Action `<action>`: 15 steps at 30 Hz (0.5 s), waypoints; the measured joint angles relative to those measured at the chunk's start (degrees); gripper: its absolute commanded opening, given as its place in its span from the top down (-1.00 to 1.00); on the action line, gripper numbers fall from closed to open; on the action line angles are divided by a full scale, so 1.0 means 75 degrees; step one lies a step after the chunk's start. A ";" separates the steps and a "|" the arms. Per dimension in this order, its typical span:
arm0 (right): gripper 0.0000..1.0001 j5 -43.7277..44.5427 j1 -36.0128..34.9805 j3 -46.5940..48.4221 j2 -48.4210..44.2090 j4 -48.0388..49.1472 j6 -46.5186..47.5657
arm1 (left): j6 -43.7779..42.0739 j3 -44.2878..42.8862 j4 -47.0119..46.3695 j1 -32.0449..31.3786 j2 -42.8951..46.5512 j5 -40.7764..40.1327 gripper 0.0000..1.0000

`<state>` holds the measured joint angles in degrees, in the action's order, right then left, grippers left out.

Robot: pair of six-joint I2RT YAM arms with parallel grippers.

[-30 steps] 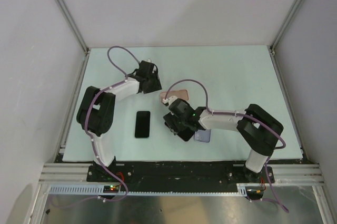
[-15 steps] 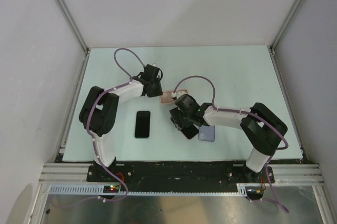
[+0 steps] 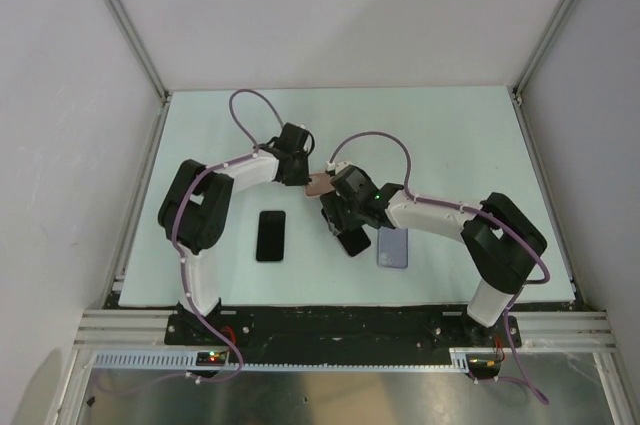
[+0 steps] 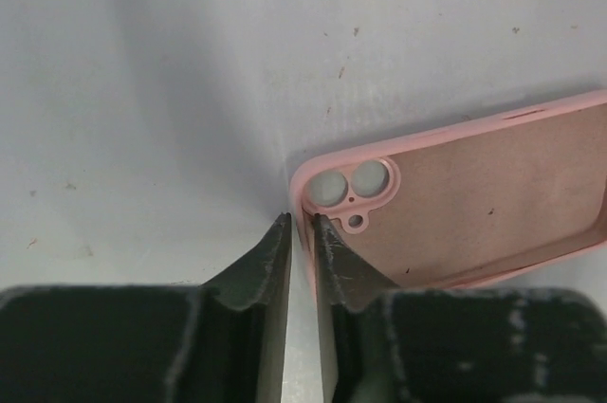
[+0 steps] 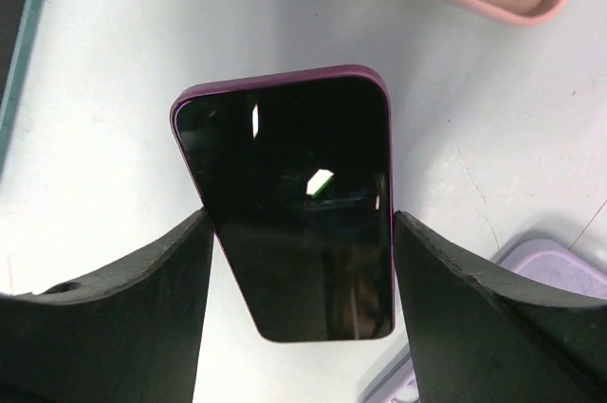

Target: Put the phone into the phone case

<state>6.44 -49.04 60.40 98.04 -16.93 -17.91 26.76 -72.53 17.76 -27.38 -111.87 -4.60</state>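
Jaws of the left gripper (image 4: 302, 223) stand almost together over the short end wall of the pink phone case (image 4: 493, 194), one finger outside the rim and one inside it, just beside the camera cut-outs; the rim is pinched between them. The case lies open side up on the table (image 3: 450, 135), its lining visible, running toward the right of the left wrist frame. Jaws of the right gripper (image 5: 301, 218) are clamped on the long sides of the phone (image 5: 285, 166), which has a dark screen and a purple edge and takes up the centre of the right wrist frame, screen toward the camera. The case shows at the upper right of that frame, apart from the phone. In the overhead view the two grippers meet near the centre of the table, with the case between them and the phone just below it in the frame. A second, black phone (image 3: 270, 235) lies flat to the left of centre, well clear of both grippers. A lavender case (image 3: 393, 248) lies flat just to the right of the held phone.
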 measured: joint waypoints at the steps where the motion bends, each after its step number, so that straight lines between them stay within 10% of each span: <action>1: -0.08 0.0000 0.0015 0.0087 0.0000 -0.0038 -0.0009 | -0.0058 -0.0052 0.0038 -0.0009 -0.0032 0.0015 0.87; 15: -0.08 0.0038 0.0463 0.1029 0.0318 -0.0414 0.0035 | -0.1862 -0.0446 0.0460 -0.0157 -0.0184 -0.0102 1.00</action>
<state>6.72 -45.56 68.12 100.42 -20.03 -17.65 12.80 -75.88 21.21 -28.56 -113.25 -5.37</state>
